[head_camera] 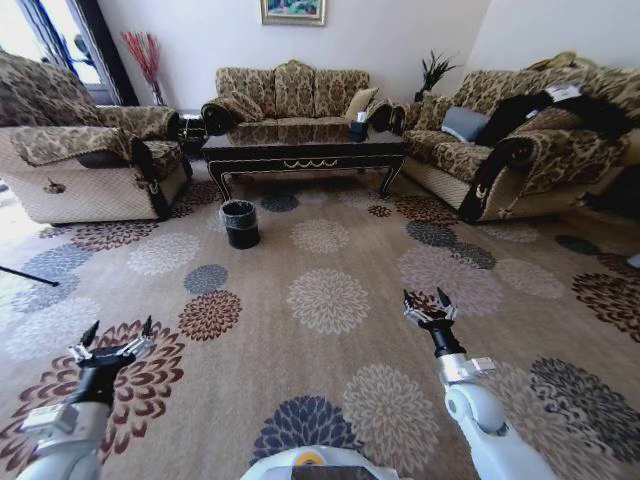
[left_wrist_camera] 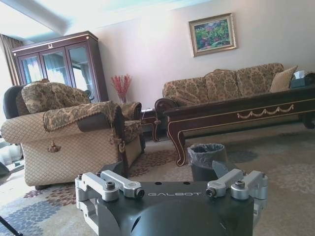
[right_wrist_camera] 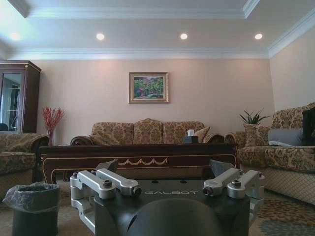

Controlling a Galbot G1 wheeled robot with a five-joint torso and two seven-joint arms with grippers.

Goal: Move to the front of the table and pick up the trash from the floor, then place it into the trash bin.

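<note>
The dark glossy table [head_camera: 300,150] with gold trim stands across the room, ahead of me. The black trash bin [head_camera: 239,223], lined with a plastic bag, sits on the floor [head_camera: 330,330] by the table's left front leg. It also shows in the left wrist view as the bin [left_wrist_camera: 206,160] below the table [left_wrist_camera: 236,112], and in the right wrist view as the bin [right_wrist_camera: 34,206]. My left gripper [head_camera: 120,330] and right gripper [head_camera: 424,297] hover well above the flowered carpet, both open and holding nothing. The trash is out of view.
An armchair [head_camera: 90,160] stands at the left, a sofa [head_camera: 290,95] behind the table, and another sofa [head_camera: 520,150] with dark clothes at the right. A tissue box [head_camera: 358,125] rests on the table. Wide carpet lies between me and the table.
</note>
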